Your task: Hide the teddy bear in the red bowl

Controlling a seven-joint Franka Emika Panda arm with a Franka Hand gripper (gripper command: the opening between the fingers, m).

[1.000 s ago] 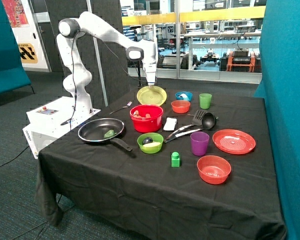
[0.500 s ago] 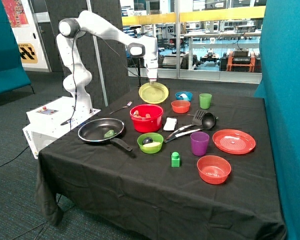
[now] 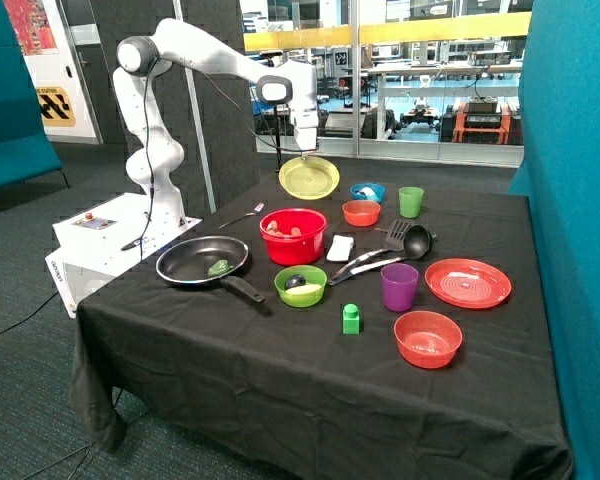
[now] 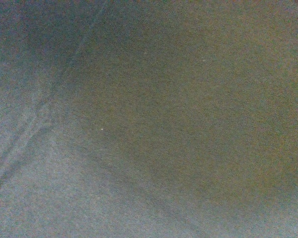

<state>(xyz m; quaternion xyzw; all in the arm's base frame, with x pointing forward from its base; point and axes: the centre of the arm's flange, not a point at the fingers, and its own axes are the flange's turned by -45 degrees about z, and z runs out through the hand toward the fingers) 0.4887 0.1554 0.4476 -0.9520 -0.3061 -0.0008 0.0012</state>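
The red bowl (image 3: 293, 246) stands on the black tablecloth near the middle of the table. Tan-orange and brown parts of the teddy bear (image 3: 281, 229) show inside it, just above the rim. My gripper (image 3: 307, 155) is behind the red bowl, above the table's far side. It is shut on the rim of a yellow-green plate (image 3: 309, 178), which hangs tilted in the air below it. The wrist view shows the blurred plate and greyish cloth (image 4: 149, 119) with folds.
A black frying pan (image 3: 202, 260) and a fork (image 3: 242, 215) lie beside the red bowl. A green bowl (image 3: 300, 285), green block (image 3: 351, 319), purple cup (image 3: 399, 287), red plate (image 3: 467, 282), translucent red bowl (image 3: 427, 338), small orange-red bowl (image 3: 361, 212), blue bowl (image 3: 368, 191), green cup (image 3: 411, 201) and black utensils (image 3: 395, 245) fill the rest.
My gripper has risen and moved slightly away from the red bowl, carrying the yellow-green plate up with it. Nothing else has moved.
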